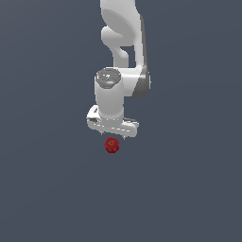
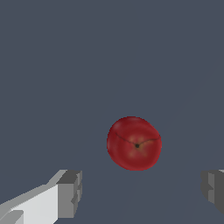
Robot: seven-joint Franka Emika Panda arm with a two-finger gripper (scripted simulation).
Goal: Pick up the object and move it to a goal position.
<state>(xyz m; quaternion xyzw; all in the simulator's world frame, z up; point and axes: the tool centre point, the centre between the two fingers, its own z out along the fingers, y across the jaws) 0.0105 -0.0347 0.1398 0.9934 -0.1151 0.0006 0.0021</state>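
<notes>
The object, a small glossy dark-red apple (image 1: pixel 111 145), rests on the flat dark grey floor with its dimple facing up. In the wrist view the apple (image 2: pixel 134 143) is round and whole, with a dark stem spot in the middle. My white gripper (image 1: pixel 115 136) hangs just above it, pointing down, at the end of the white arm (image 1: pixel 124 42). Its jaws stand wide open with nothing between them. In the wrist view both grey fingertips (image 2: pixel 70 192) show far apart, and the gripper (image 2: pixel 142 190) holds nothing. The apple lies apart from the fingers, slightly off the line between them.
A uniform dark grey floor (image 1: pixel 47 189) fills both views. No other objects, containers or edges show. No goal marker is visible.
</notes>
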